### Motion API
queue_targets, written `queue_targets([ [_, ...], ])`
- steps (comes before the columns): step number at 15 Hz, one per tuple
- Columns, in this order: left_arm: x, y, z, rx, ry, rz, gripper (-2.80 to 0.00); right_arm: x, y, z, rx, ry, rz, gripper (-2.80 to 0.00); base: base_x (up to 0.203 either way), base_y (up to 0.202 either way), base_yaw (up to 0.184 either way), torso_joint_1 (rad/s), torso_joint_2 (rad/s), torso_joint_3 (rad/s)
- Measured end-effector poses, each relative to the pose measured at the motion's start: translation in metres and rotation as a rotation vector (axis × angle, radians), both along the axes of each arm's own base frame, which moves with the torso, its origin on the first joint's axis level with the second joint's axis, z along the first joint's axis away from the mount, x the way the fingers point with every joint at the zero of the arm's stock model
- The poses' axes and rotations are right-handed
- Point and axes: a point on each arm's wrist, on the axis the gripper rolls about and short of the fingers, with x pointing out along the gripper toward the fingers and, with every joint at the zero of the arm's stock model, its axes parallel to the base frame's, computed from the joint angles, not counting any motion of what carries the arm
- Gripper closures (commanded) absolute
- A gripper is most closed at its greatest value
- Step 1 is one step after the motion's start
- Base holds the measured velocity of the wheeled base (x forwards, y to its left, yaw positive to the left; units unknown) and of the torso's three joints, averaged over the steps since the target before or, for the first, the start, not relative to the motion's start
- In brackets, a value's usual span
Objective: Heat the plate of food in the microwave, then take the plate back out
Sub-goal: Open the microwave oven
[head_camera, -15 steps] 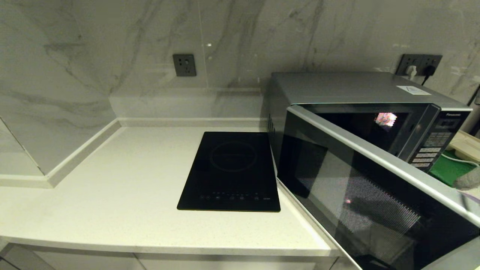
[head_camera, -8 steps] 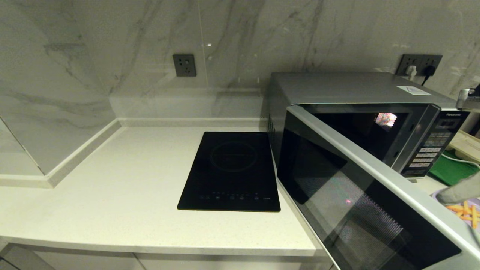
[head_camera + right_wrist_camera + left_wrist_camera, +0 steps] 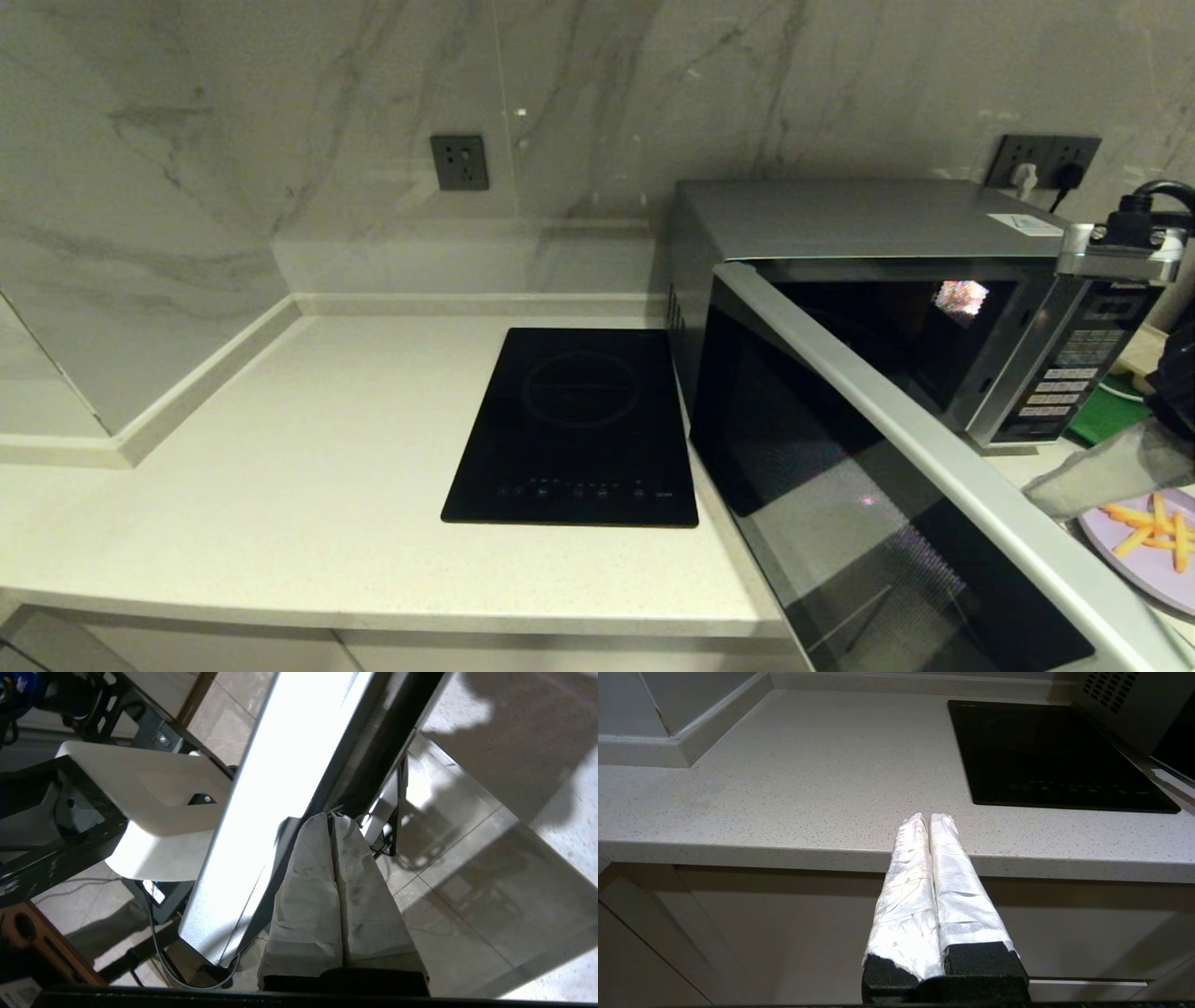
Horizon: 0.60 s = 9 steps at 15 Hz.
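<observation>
One step looks done: the microwave door hangs open. We've got the right gripper pressed together at the door's edge, holding nothing. The plate of food waits on the counter's right edge, unheated. Left gripper parked, fingers together.

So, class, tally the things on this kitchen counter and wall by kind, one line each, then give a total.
Microwave: 1
Induction hob: 1
Plate of food: 1
Green tray: 1
Wall sockets: 2
Total: 6
</observation>
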Motion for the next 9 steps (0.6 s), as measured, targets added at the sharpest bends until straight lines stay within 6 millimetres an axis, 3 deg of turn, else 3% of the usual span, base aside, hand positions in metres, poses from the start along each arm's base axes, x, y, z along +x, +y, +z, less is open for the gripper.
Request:
queue_targets([
  [9,0.0,0.0,0.0,0.0,0.0,0.0,0.0,0.006,0.022,-0.002,0.011,-0.023,0.098,0.0,0.0,0.0,0.0,0.0,0.0,0.0],
])
